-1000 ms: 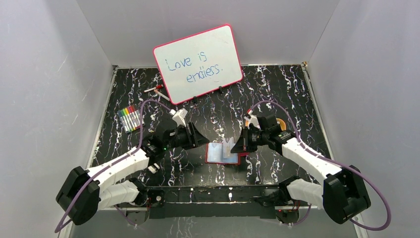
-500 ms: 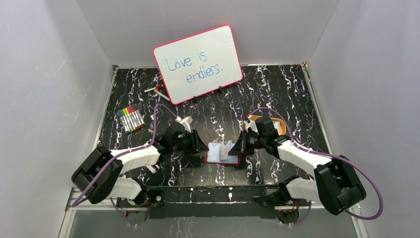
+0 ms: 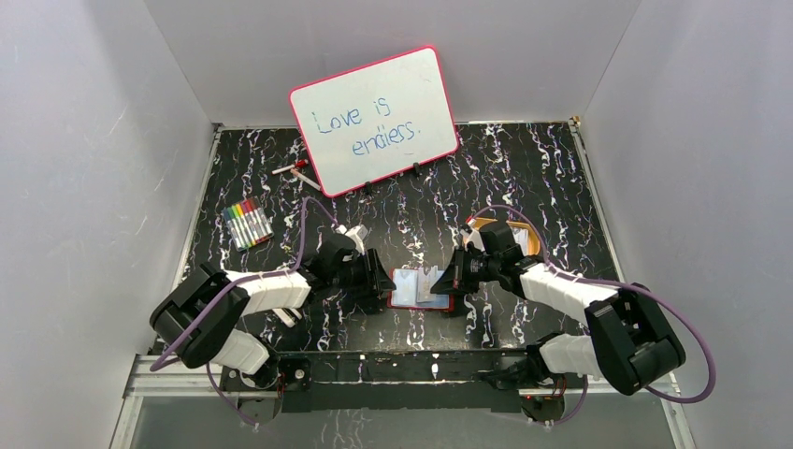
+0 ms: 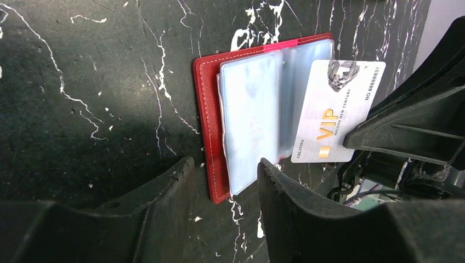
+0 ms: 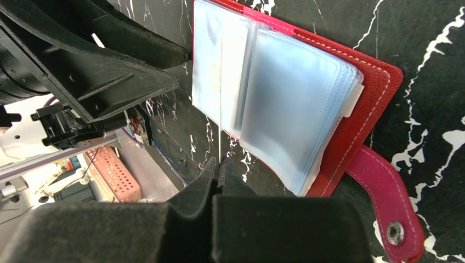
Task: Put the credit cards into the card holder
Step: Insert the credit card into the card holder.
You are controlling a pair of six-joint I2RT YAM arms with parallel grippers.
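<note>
**Card meets holder:** Two robot arms converge on an open red card holder (image 3: 421, 288). It lies on the black marbled surface (image 3: 552, 168) at about 6 o'clock from its centre, close to the arm bases.

The right fingers (image 5: 219, 174) reach in from the holder's 3 o'clock. They are pressed tight on the edge of a white credit card (image 4: 335, 109) lettered VIP, whose far end reaches over the pale blue pockets (image 5: 290, 104).

The left fingers (image 4: 170, 189), at the holder's 9 o'clock, stand partly apart with nothing clamped between them. They straddle a corner of the red cover, though whether they touch it cannot be told.

The step in hand looks to be the insertion itself, since the card is at the pockets but not visibly seated in one. One pocket already seems to carry a card, with faint lettering showing through the plastic.

The next move probably calls for lining the card's leading edge up with a pocket mouth and sliding it in. The left fingers would need to steady the holder so it neither skids nor folds shut.

A pink-framed whiteboard (image 3: 374, 120) stands at 12 o'clock, and a set of markers (image 3: 248, 224) lies at 10 o'clock.
</note>
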